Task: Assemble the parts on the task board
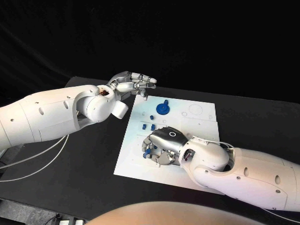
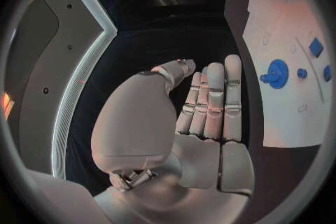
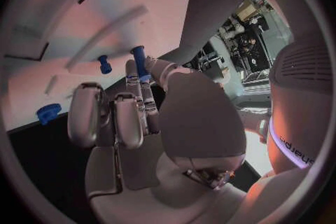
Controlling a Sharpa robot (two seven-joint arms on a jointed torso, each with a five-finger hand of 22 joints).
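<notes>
Overhead, left hand [image 1: 131,82] empty with fingers straight and together at the task board's [image 1: 191,140] eleven o'clock corner, blue gear [image 1: 163,108] near twelve, right hand [image 1: 165,146] pinching a blue peg [image 3: 139,61] above the board's near left part, black counter [image 1: 258,126] beneath.

Head camera looking down on task board [image 1: 191,140], wrist cameras close behind each robot hand

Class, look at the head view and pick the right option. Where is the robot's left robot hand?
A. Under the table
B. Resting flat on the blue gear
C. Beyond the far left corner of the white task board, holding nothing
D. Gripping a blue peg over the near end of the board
C: the left robot hand sits off the far left corner of the task board, fingers straight and together, with nothing in it, apart from the blue gear.
</notes>
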